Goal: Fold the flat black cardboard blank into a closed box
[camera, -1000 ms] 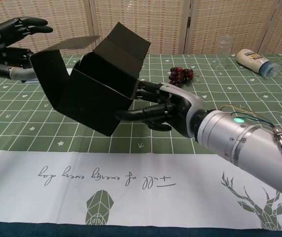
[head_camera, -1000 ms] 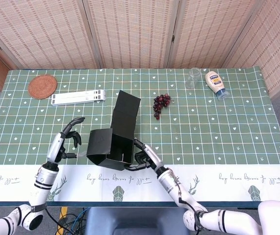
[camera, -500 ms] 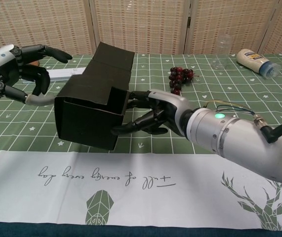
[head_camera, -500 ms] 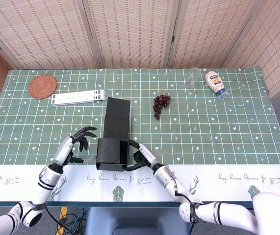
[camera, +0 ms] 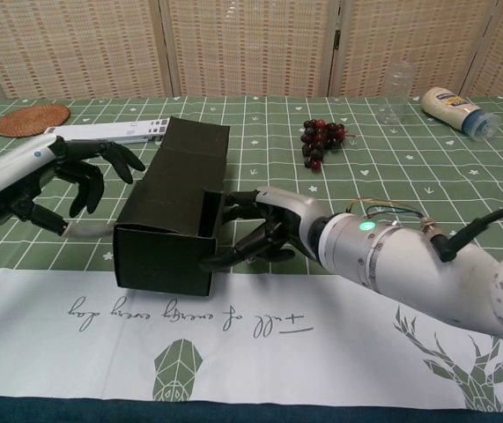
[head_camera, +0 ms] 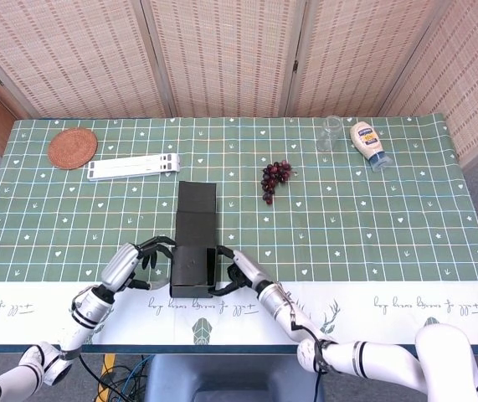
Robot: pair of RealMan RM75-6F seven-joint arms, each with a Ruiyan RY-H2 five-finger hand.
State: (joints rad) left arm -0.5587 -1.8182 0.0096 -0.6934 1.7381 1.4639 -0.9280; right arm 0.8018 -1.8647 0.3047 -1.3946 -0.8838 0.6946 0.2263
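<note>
Cardboard box (camera: 173, 211), lower centre: light, stiff, creasable. My right hand (camera: 264, 231) fingers clasp its side; left hand (camera: 53, 181) spread, empty, beside it.

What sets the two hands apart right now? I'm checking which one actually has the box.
The right hand presses its fingers against the near right side of the black box, gripping it; the left hand sits beside the box's left side, fingers curled and spread, thumb tip touching the box. The right hand's palm faces the box; the left shows its back to the chest view. Both hang low over the table at the box's near end.
</note>
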